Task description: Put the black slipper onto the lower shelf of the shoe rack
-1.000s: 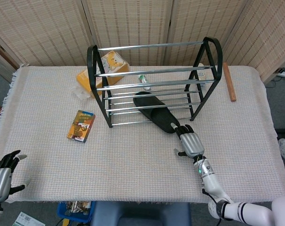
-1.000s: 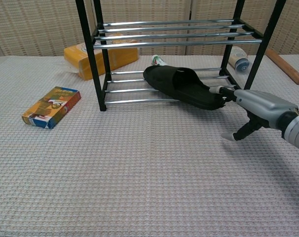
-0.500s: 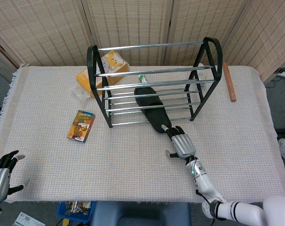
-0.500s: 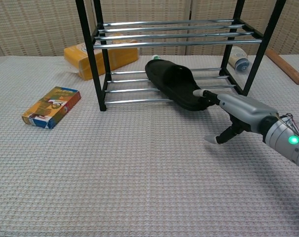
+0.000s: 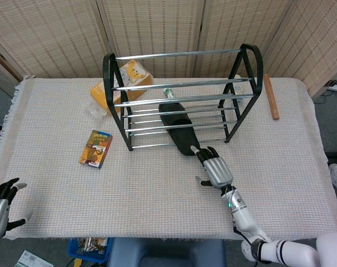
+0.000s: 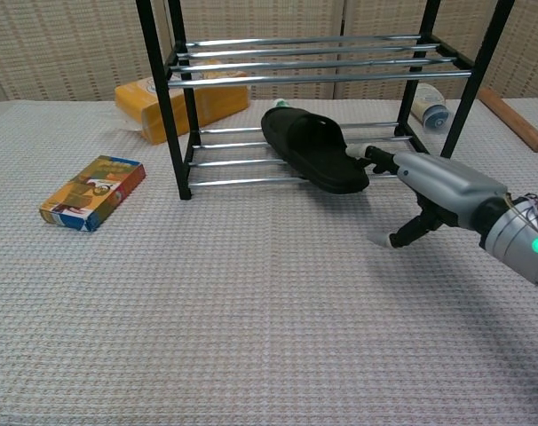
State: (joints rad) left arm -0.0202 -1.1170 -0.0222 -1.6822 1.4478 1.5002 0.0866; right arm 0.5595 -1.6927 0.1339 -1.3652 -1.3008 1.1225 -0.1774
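A staged indoor test setup rather than a lived-in room is showing here: woven folding screens (image 5: 157,28) are closing off the space just behind a table (image 5: 57,189) covered in a white waffle-weave cloth, with household props sitting around a shoe rack (image 5: 179,100).

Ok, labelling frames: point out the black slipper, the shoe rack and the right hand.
black slipper (image 6: 309,151): chest view, strap over the instep.
shoe rack (image 5: 108,75): head view, left black end frame.
right hand (image 5: 216,169): head view, back of hand.
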